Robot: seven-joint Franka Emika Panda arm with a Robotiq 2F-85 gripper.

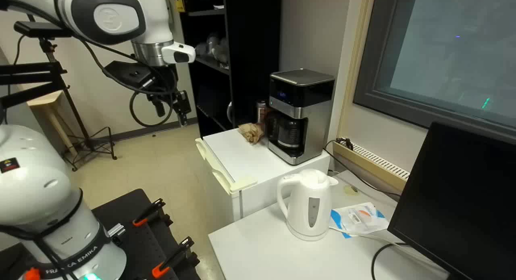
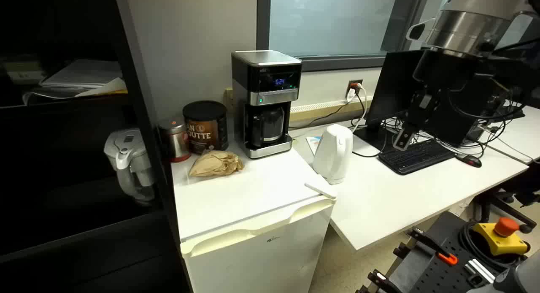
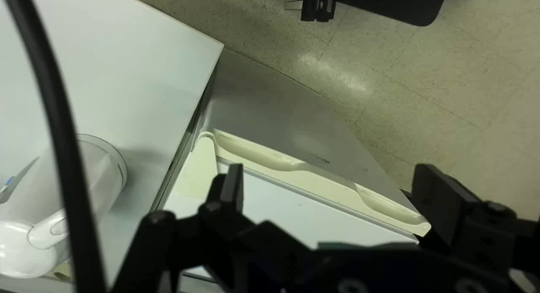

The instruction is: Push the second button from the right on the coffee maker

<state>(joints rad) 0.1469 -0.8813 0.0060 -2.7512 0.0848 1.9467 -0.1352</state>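
The coffee maker is a boxy black and silver machine in both exterior views (image 1: 316, 126) (image 2: 245, 94). It stands upright on the white fridge (image 2: 253, 204), with its dark glass carafe (image 2: 273, 126) inside. Its black front panel (image 2: 291, 78) shows a blue lit display, and a green light glows on the silver band. Single buttons are too small to tell apart. My gripper (image 1: 172, 115) is open and empty, in the air well apart from the coffee maker. In the wrist view its spread fingers (image 3: 331, 174) are above the fridge's front edge, and the coffee maker is out of view.
A white kettle (image 1: 309, 207) stands on the desk beside the fridge. A brown paper bag (image 2: 216, 163), a coffee can (image 2: 205, 128) and a metal canister (image 2: 175, 139) are beside the coffee maker. A black shelf (image 1: 254, 50) and a monitor (image 1: 455, 195) flank the area.
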